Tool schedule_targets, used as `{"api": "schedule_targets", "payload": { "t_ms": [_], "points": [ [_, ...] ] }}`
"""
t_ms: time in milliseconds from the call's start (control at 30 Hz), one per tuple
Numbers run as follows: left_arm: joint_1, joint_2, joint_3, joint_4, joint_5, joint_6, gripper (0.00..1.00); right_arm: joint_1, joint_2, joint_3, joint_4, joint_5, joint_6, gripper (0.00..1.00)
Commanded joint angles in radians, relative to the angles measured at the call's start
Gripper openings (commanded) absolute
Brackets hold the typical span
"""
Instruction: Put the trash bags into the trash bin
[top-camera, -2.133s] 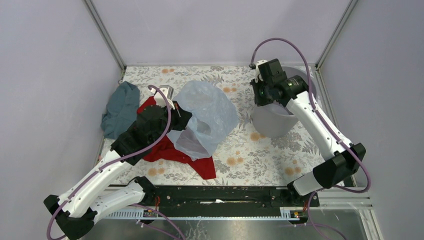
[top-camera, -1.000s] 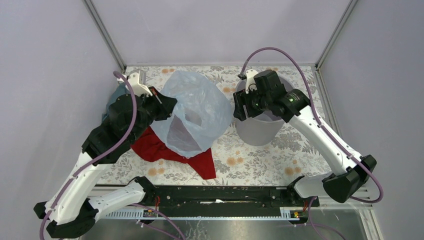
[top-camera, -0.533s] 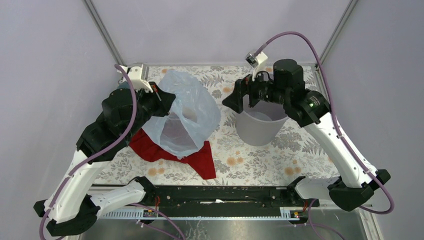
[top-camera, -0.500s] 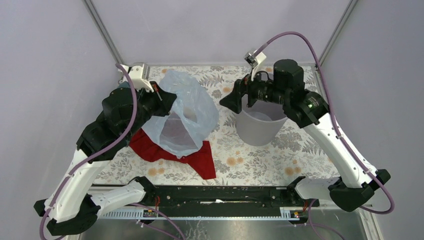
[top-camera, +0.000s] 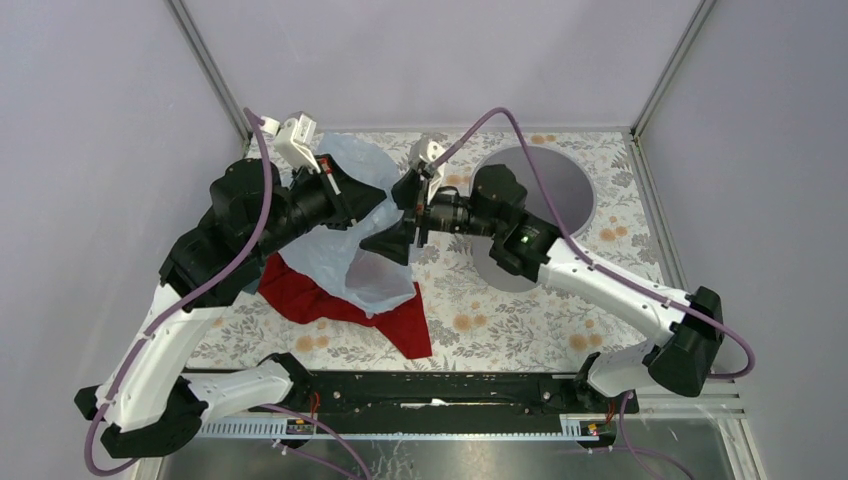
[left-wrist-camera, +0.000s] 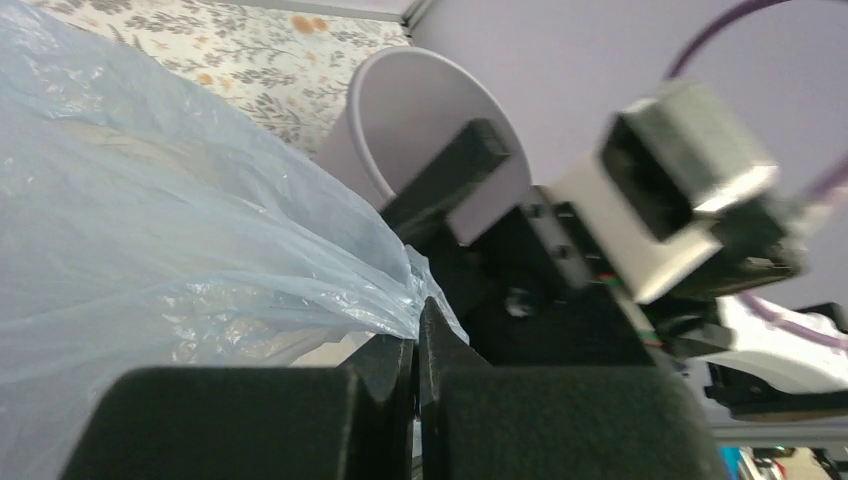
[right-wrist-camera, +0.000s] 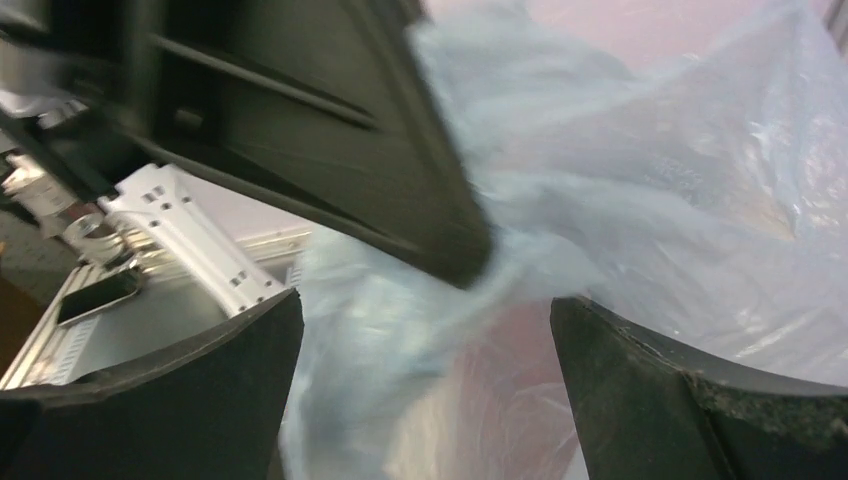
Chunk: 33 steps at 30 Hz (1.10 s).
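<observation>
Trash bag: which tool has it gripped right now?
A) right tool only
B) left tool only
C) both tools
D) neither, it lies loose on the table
B: the left wrist view shows the left tool pinched shut on an edge of the trash bag, while the right tool stands wide open around the film, not clamped.

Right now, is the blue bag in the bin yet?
Not yet. Done: the left gripper pinches the bag by its edge, holding it up. In hand: the open right gripper reaches around it. Left: getting the bag into the bin, which stands apart.
</observation>
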Motion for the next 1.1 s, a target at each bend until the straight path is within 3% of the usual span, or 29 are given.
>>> {"api": "schedule_targets", "payload": {
  "t_ms": [0, 267, 500, 667, 800, 967, 1033, 1067],
  "points": [
    [0.001, -0.038, -0.014, 0.065, 0.08, -0.058, 0.0, 0.02, 0.012, -0.104, 0.356, 0.142, 0.028, 1.0],
    [0.001, -0.065, -0.085, 0.13, 0.052, -0.106, 0.0, 0.069, 0.022, -0.216, 0.63, 0.263, 0.171, 1.0],
    [0.001, -0.087, -0.088, 0.14, -0.09, -0.088, 0.0, 0.071, -0.049, -0.255, 0.493, 0.343, 0.175, 1.0],
    [0.0, -0.068, -0.075, 0.16, -0.07, -0.075, 0.0, 0.091, -0.023, -0.209, 0.478, 0.317, 0.195, 1.0],
    [0.001, -0.066, -0.091, 0.182, -0.039, -0.103, 0.0, 0.108, -0.004, -0.201, 0.47, 0.472, 0.191, 1.0],
    [0.0, -0.067, -0.141, 0.239, 0.035, -0.157, 0.0, 0.12, 0.08, -0.153, 0.49, 0.547, 0.165, 0.99],
    [0.0, -0.068, -0.147, 0.243, 0.049, -0.163, 0.0, 0.121, 0.101, -0.139, 0.51, 0.551, 0.175, 0.94],
    [0.0, -0.072, -0.148, 0.245, 0.057, -0.156, 0.0, 0.121, 0.103, -0.14, 0.527, 0.551, 0.178, 0.85]
  ]
}}
